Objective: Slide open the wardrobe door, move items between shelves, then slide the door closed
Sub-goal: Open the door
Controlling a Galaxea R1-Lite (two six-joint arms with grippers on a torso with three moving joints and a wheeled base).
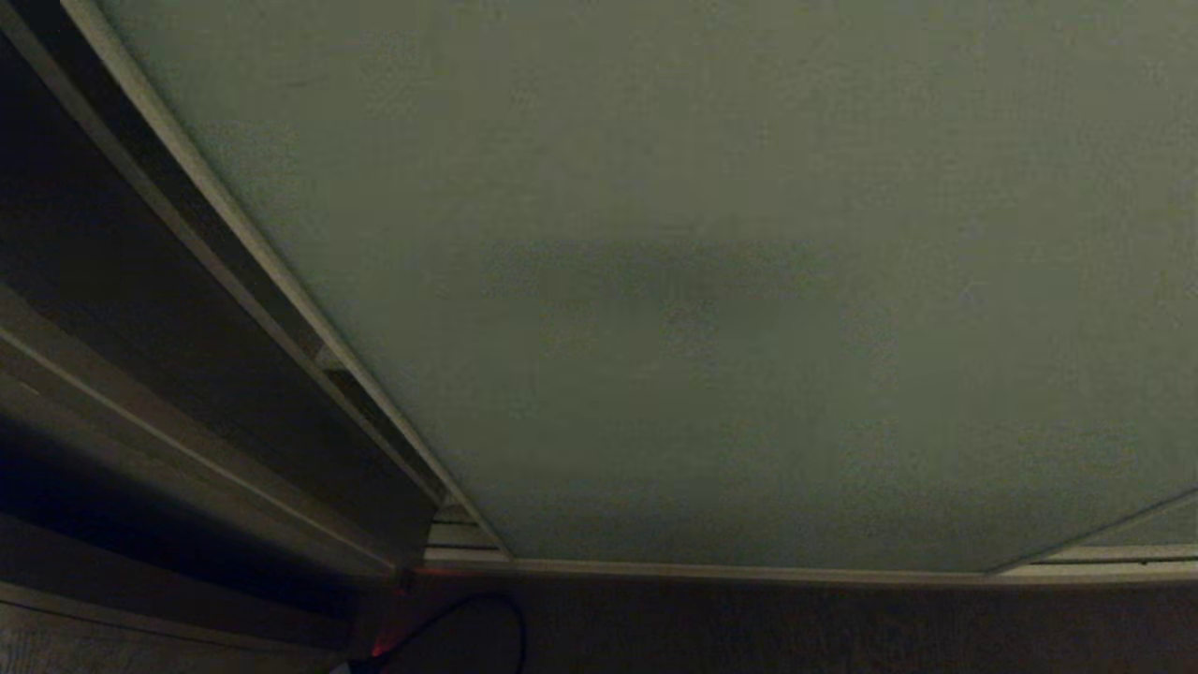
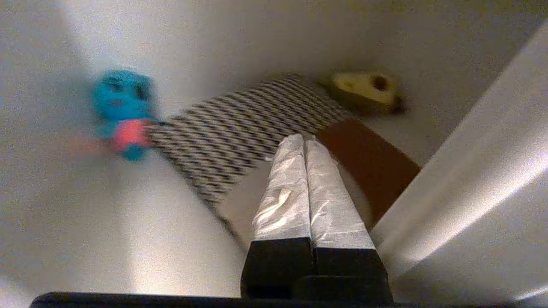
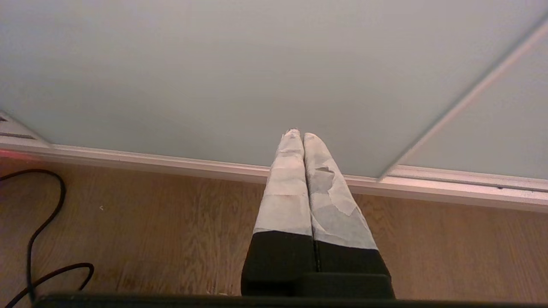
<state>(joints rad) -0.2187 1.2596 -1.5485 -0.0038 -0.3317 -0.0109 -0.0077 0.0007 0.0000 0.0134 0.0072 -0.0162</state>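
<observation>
The sliding wardrobe door (image 1: 711,281) is a pale grey-green panel that fills most of the head view, and the dark open compartment lies to its left. Neither arm shows in that view. In the left wrist view my left gripper (image 2: 303,139) is shut and empty, with its taped fingers pointing into the compartment just over the cushion (image 2: 239,124). That cushion, patched in houndstooth, rust-brown and beige, lies flat on an off-white shelf (image 2: 107,222). My right gripper (image 3: 298,134) is shut and empty, low before the door (image 3: 214,77), above the wooden floor.
A blue and pink plush toy (image 2: 122,111) stands beside the cushion, and a yellow toy (image 2: 364,92) lies behind it. A pale board edge (image 2: 471,179) runs close beside the left fingers. The floor track (image 3: 171,162) runs under the door. A black cable (image 3: 38,231) lies on the floor.
</observation>
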